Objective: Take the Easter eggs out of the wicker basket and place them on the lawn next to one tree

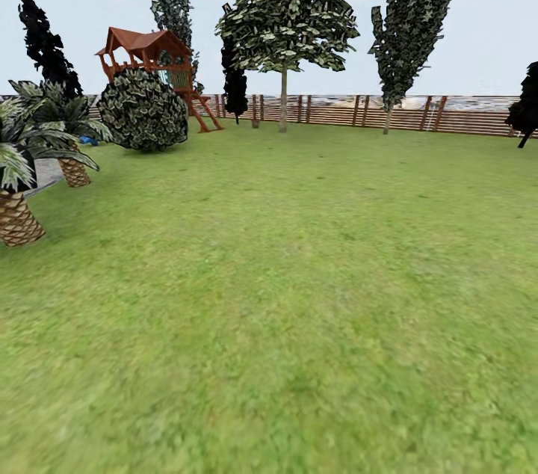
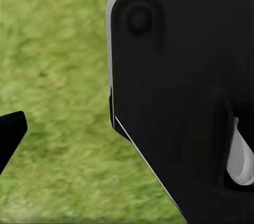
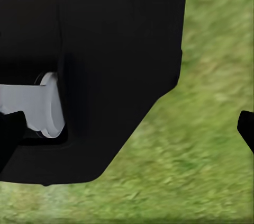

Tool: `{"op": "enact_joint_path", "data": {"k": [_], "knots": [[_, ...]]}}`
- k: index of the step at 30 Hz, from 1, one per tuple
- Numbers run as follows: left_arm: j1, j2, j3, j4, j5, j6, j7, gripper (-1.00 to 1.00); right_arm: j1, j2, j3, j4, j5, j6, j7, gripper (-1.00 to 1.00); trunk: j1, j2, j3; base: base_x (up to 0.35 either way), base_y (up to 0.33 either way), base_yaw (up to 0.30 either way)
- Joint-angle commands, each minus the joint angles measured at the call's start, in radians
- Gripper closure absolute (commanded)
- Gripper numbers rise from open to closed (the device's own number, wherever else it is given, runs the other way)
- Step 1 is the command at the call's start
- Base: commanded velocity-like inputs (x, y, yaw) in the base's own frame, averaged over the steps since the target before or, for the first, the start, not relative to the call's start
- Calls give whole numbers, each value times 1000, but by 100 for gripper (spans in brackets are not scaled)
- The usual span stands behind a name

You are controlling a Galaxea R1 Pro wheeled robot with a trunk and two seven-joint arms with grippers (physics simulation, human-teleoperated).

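The lawn stretches to a partly tree-screened fence.

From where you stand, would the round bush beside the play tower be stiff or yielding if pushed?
Its surface would probably yield: the round bush looks like a ball of small loose leaves, no thick branches showing. It seems unlikely to tip or roll, sitting broad and low on the lawn.

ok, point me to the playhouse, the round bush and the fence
playhouse (image 1: 142, 40), head view, on its red-brown roof.
round bush (image 1: 142, 109), head view, middle of the foliage.
fence (image 1: 463, 115), head view, on the slats at the right stretch.
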Motion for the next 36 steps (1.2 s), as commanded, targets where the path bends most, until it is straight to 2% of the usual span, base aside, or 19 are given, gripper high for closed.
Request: {"op": "enact_joint_path", "data": {"k": [1, 9, 19, 33, 36], "knots": [[-1, 0, -1, 0, -1, -4, 0, -100, 0, 0, -1, 0, 0, -3, -1, -100, -3, 6, 2, 0, 0, 0], [0, -2, -1, 0, 0, -4, 3, -100, 0, 0, -1, 0, 0, -3, -1, -100, -34, 62, 27, 0, 0, 0], [-1, -1, 11, 2, 13, 8, 14, -100, 0, 0, -1, 0, 0, -3, -1, -100, -34, 62, 27, 88, -65, 0], [-2, -3, 15, 3, 19, 21, 17, -100, 0, 0, -1, 0, 0, -3, -1, -100, -34, 62, 27, 214, -220, 0], [-2, -4, 16, 3, 41, 25, 16, -100, 0, 0, -1, 0, 0, -3, -1, -100, -34, 62, 27, 237, -237, 0]]}}
